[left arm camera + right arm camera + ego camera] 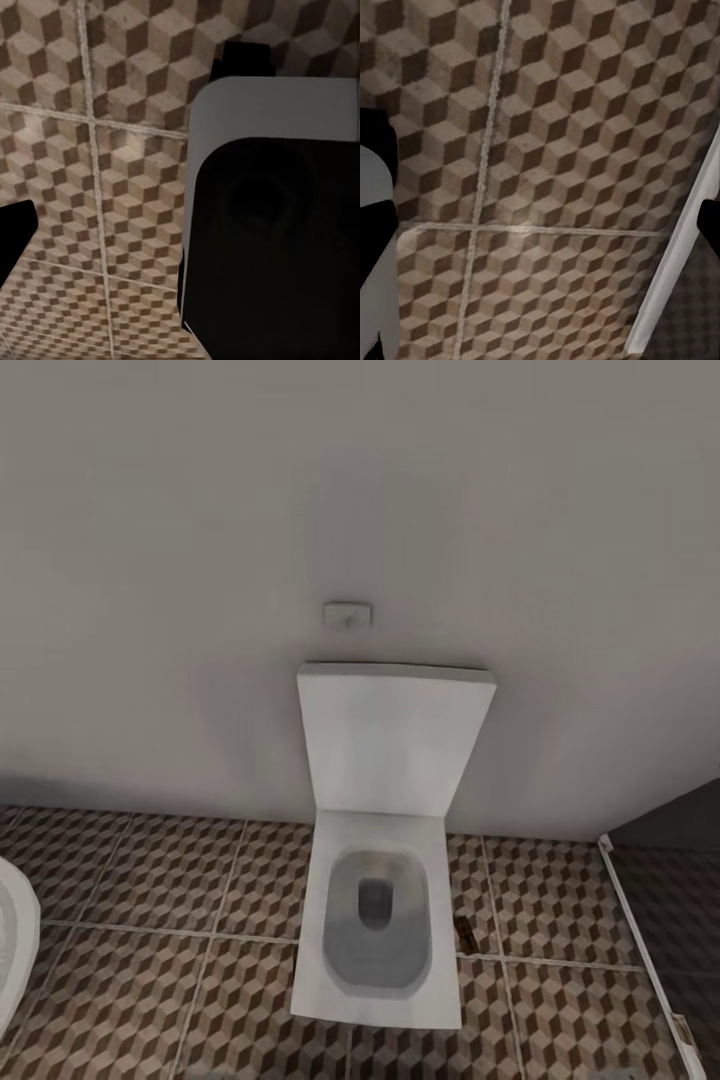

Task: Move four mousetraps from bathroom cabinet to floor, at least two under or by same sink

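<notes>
Head view: a white toilet (pixel 378 905) stands against a plain grey wall (pixel 200 560), its square lid (pixel 395 738) raised and leaning back, its grey bowl (pixel 378 915) open and holding no object that can be made out. A small pale flush plate (pixel 347 614) sits on the wall just above the lid. The bathroom floor (pixel 150 920), laid in large tiles of brown, beige and white cubes with pale grout lines, spreads to both sides of the toilet. One mousetrap (pixel 466 932), a tiny dark-brown flat board, lies on that floor just right of the toilet's base, close to a grout line; its metal parts are too small to make out. At the far left edge a curved white fixture (pixel 15 940) enters the scene, and at the right a thin white strip (pixel 640 950) borders a darker floor area (pixel 680 920). From the left wrist view, the cube-patterned tiles pass beneath a large rounded body, pale grey at its rim and black across its face (pixel 270 225), with dark shapes at the edges; whether the left gripper is spread or pressed together cannot be told. From the right wrist view, the same tiles and the white strip (pixel 675 262) appear between dark shapes at either edge; the right gripper's state cannot be told either.
</notes>
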{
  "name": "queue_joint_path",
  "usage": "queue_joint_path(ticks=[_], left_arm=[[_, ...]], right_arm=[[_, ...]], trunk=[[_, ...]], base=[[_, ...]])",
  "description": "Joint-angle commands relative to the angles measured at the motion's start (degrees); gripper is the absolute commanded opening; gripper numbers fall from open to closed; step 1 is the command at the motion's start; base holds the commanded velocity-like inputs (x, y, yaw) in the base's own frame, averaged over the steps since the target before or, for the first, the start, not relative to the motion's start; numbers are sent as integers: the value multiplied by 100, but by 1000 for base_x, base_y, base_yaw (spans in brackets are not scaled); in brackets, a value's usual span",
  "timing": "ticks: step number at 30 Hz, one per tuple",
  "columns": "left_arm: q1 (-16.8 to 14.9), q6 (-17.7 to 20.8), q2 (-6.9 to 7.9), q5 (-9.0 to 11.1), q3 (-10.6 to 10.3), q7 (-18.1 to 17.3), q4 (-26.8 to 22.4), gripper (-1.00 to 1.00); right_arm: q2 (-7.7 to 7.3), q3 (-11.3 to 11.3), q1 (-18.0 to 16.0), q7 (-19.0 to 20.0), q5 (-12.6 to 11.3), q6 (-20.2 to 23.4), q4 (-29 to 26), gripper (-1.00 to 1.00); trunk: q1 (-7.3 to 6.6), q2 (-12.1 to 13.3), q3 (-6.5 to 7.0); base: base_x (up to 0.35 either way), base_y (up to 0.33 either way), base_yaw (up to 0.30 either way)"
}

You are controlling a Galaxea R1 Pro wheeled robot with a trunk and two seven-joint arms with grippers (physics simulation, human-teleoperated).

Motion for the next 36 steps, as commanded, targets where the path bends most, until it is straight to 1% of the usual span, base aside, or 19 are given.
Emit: queue_joint_path(ticks=[1,5,16,36], left_arm=[[4,0,-3,0,0,-1,-17,100],[9,0,-9,0,0,-2,-40,100],[11,-5,-6,2,0,-2,-45,100],[12,-9,-3,8,0,-1,-42,100]], right_arm=[[45,0,40,-9,4,-5,6,100],[104,0,99,-24,8,-11,9,100],[134,0,128,-27,-11,-9,9,100],[132,-8,156,0,-33,-46,17,100]], trunk=[[-23,42,19],[-111,202,91],[-352,643,296],[-791,1445,818]], base=[[0,0,0],[0,0,0],[0,0,-1],[0,0,-68]])
